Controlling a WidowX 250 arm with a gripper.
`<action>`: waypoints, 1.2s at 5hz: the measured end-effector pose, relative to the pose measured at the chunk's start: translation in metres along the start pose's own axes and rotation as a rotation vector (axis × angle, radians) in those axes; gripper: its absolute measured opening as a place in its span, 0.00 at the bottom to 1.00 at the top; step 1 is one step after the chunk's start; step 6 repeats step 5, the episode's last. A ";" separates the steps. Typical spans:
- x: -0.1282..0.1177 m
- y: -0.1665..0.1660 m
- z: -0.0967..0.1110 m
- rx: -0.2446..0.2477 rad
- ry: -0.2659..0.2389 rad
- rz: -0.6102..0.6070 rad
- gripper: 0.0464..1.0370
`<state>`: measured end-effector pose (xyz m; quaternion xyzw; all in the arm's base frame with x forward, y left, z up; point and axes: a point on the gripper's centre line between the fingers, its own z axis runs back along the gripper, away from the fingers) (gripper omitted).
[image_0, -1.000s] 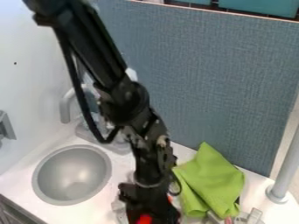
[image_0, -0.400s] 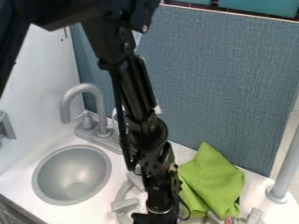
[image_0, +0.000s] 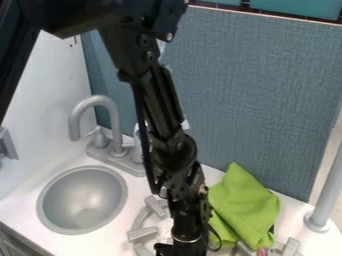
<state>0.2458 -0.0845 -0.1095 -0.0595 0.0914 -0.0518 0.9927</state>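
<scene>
Slightly rightward, the black arm (image_0: 159, 107) has shifted since the earlier frame; its gripper (image_0: 182, 249) hangs at the bottom edge, and I cannot tell whether it is spread or pressed together; the green cloth (image_0: 246, 210) lies rumpled on the table (image_0: 110, 237) at lower right of the frame; it looks light, soft and limp, hard to damage, best pinched at a raised fold.

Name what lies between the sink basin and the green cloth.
The camera view shows a grey burner and the black arm between the basin and the green cloth.
</scene>
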 end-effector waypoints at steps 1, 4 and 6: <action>-0.003 0.000 0.000 0.019 0.005 0.005 0.96; -0.016 -0.025 0.124 0.151 -0.182 -0.071 0.96; -0.020 -0.042 0.147 0.160 -0.224 -0.167 0.96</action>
